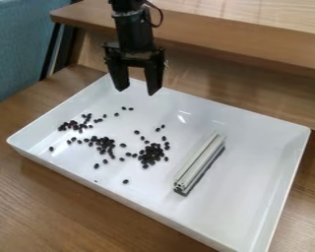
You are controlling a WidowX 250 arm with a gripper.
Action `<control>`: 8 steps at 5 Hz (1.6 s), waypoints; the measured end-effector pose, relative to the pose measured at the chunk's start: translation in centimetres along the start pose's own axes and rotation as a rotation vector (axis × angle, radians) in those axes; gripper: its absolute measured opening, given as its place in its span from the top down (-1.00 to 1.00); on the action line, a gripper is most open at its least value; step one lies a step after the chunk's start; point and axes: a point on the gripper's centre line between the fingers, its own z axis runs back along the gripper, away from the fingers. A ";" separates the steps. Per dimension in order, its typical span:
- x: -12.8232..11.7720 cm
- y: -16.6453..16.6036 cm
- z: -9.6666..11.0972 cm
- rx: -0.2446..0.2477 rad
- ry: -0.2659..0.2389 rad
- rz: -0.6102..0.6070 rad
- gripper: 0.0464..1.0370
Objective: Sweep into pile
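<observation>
Camera view: gripper [138, 92], tips down, above one far corner of the tray [262, 162] (fingers wide apart, empty).

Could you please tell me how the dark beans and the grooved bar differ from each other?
The dark beans are small and rounded, whereas the grooved bar is long and straight-edged. The beans look nearly black, while the bar is a pale, silvery grey. The beans are many, spread in loose clusters with strays between them; the bar is a single piece lying at a slant. Both rest inside the white tray.
</observation>
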 end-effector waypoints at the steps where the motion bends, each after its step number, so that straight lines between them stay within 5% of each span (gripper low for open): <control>1: -0.3 0.1 -1.6 -0.011 0.039 0.007 -0.92; 2: -1.7 -1.8 -4.2 -0.050 0.088 -0.017 -0.92; 4: -2.4 -5.7 -6.0 -0.085 0.103 -0.083 -0.92; 8: -1.4 -10.5 -5.6 -0.088 0.050 -0.141 -0.92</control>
